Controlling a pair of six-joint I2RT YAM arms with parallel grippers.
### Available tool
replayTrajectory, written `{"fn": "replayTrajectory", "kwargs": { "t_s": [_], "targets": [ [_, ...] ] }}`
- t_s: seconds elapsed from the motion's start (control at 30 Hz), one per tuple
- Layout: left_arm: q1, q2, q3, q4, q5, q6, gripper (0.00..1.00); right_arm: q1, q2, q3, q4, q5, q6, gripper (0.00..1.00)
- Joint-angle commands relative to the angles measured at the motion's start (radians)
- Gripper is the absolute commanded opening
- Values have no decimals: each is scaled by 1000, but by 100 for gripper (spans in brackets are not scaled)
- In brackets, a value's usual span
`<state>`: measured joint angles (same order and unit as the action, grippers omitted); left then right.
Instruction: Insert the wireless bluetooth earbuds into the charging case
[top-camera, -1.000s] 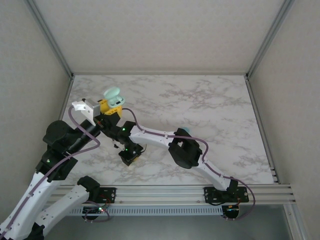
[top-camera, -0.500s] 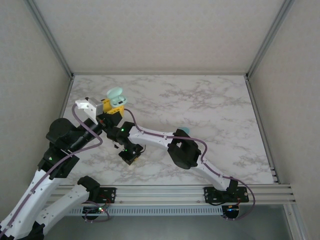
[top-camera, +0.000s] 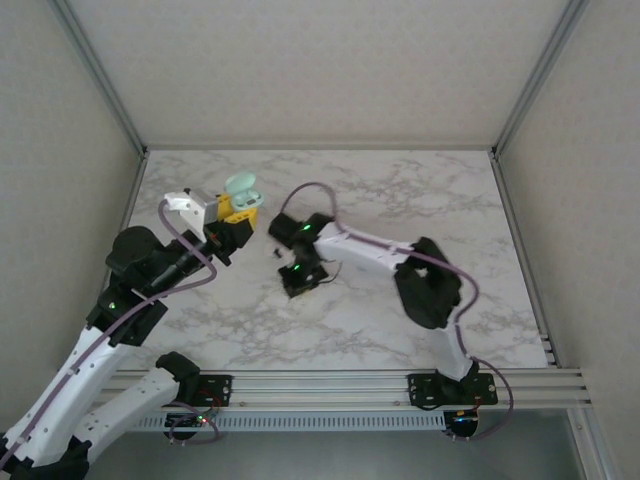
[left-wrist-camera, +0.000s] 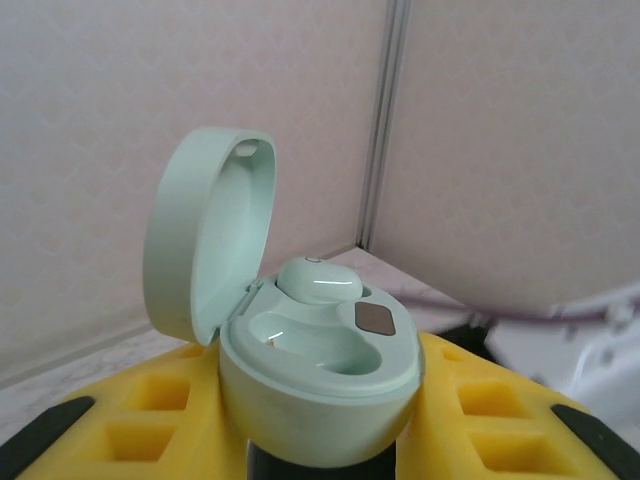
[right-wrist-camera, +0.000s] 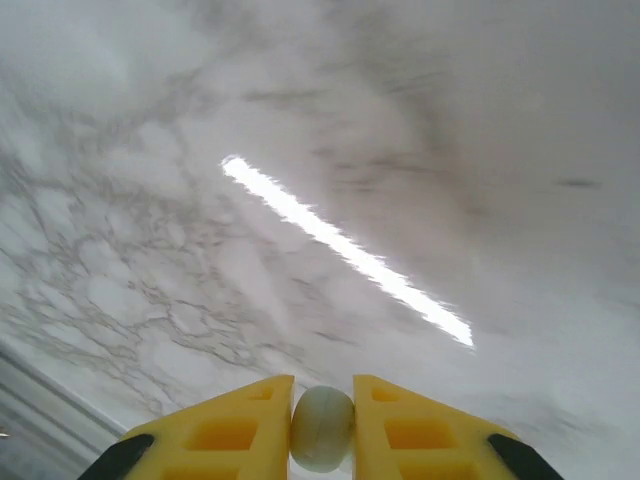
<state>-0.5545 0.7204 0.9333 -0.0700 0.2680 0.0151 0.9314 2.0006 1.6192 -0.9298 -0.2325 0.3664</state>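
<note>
My left gripper (top-camera: 236, 210) is shut on the pale green charging case (top-camera: 243, 190), held up over the table's left rear. In the left wrist view the case (left-wrist-camera: 320, 390) sits between the yellow fingers (left-wrist-camera: 500, 410) with its lid (left-wrist-camera: 205, 230) swung up. One pale green earbud (left-wrist-camera: 318, 280) is seated in the far slot, and the near slot (left-wrist-camera: 310, 345) is bare. My right gripper (top-camera: 298, 278) hangs over the middle-left of the table. It is shut on a second pale green earbud (right-wrist-camera: 322, 428), pinched between its yellow fingers (right-wrist-camera: 235, 435).
The marble table (top-camera: 400, 200) is bounded by white walls with aluminium posts (top-camera: 105, 85) at the back corners. A metal rail (top-camera: 340, 385) runs along the near edge. The right arm's elbow (top-camera: 430, 290) arches over the table's right half.
The right arm has swung from beside the left gripper toward the middle, elbow moving right, and its jaws have closed on the earbud. The left gripper with the case has shifted slightly right.
</note>
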Motion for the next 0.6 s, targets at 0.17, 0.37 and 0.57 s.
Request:
{"fn": "replayTrajectory", "kwargs": {
  "t_s": [0.17,0.37,0.57],
  "targets": [
    [3,106,-33,140,74,-40,23,-209,-290,-200,166,-160,97,20],
    [-4,186,-47,208,96,-58,23,-352,-434,-257,193,-222,118,20],
    [-13,249,-51,254,114,-60,23,-446,-555,-242,175,-249,131,20]
  ]
}}
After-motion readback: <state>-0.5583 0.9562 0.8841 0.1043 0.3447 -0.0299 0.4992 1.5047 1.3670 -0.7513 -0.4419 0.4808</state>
